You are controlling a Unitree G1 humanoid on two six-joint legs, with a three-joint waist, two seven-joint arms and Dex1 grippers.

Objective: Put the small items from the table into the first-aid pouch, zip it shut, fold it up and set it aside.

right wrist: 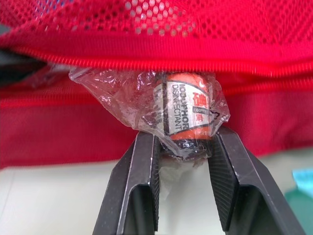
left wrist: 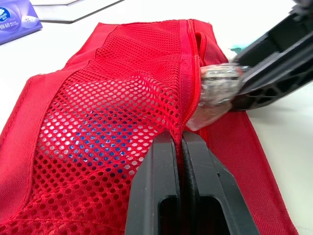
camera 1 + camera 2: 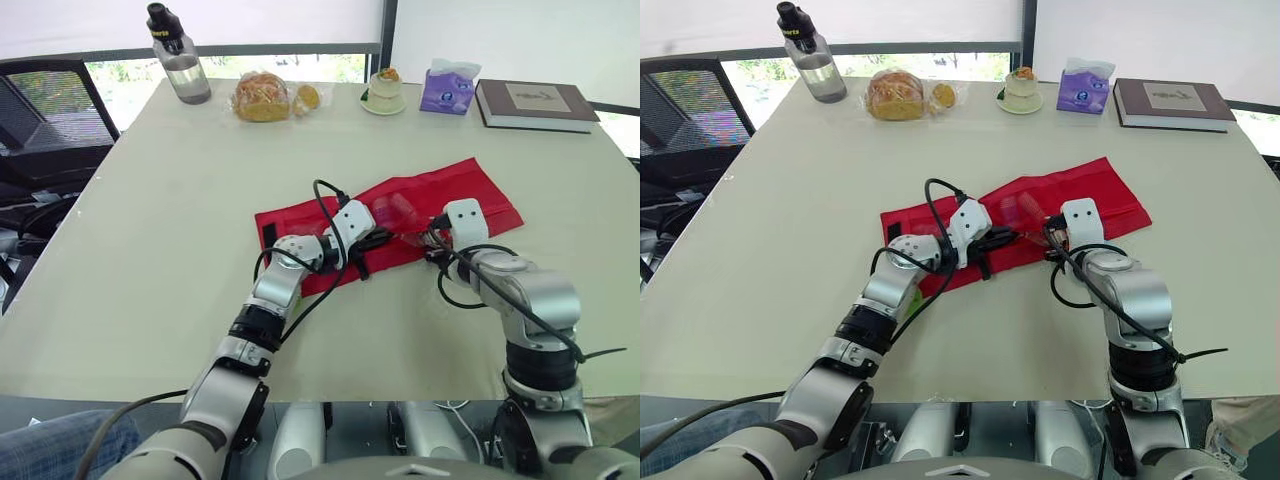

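The red first-aid pouch (image 3: 470, 190) lies unfolded mid-table, its mesh pocket (image 2: 112, 112) facing up with something blue (image 2: 93, 142) inside. My left gripper (image 2: 181, 139) is shut on the mesh edge beside the zip (image 2: 190, 83), lifting it; it also shows from the head (image 3: 375, 238). My right gripper (image 1: 183, 134) is shut on a small iodophor disinfectant bottle (image 1: 183, 105) wrapped in clear plastic. The bottle's top sits right at the pouch's zip opening. From the head, the right gripper (image 3: 432, 238) is at the pouch's near edge.
Along the far edge stand a water bottle (image 3: 180, 55), bagged bread (image 3: 262, 97), a small cake on a plate (image 3: 384, 92), a purple tissue pack (image 3: 447, 88) and a book (image 3: 535, 103). A chair (image 3: 40, 120) stands at the left. Something teal (image 1: 301, 196) lies by the right gripper.
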